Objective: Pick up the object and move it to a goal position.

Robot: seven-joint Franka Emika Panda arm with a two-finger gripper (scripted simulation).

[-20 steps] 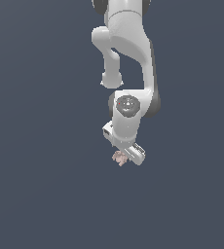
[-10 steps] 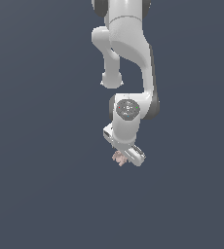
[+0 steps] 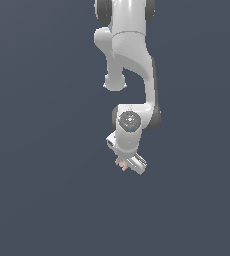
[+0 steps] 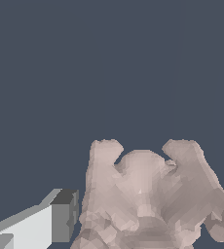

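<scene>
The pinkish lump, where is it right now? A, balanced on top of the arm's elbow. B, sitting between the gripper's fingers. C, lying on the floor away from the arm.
B: the pinkish lump sits at the tip of the gripper, and the wrist view shows a finger just beside it.

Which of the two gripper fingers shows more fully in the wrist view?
The finger beside the object, white with a dark pad; the other barely peeks out behind it.

Plain dark slate-blue backdrop, flat and even, soft uniform light, the same blank field in the wrist view
</scene>
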